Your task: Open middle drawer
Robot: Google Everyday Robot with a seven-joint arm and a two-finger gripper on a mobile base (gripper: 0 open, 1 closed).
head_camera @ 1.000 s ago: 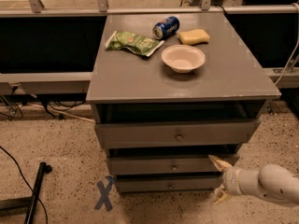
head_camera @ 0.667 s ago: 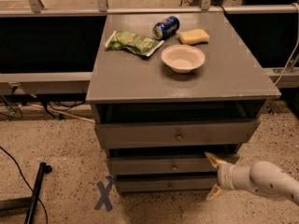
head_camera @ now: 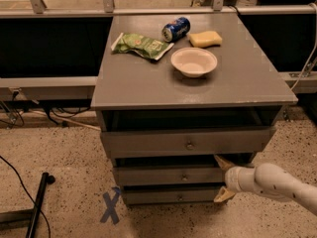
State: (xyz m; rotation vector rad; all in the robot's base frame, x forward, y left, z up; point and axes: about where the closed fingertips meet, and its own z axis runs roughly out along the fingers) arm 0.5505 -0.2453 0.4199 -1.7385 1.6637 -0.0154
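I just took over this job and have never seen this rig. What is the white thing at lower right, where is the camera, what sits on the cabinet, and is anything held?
There is only one camera view. It looks down at a grey cabinet from the front; where the camera is mounted cannot be told. The white tube coming in from the lower right is the robot's single arm, which ends in its gripper. The jaws are open, with one tip above and one below the right end of the middle drawer, and they hold nothing. That drawer's small knob sits at its centre, to the left of the gripper, and nothing touches it. On the cabinet top lie a green snack bag, a blue can on its side, a yellow sponge and a pale bowl that looks empty.
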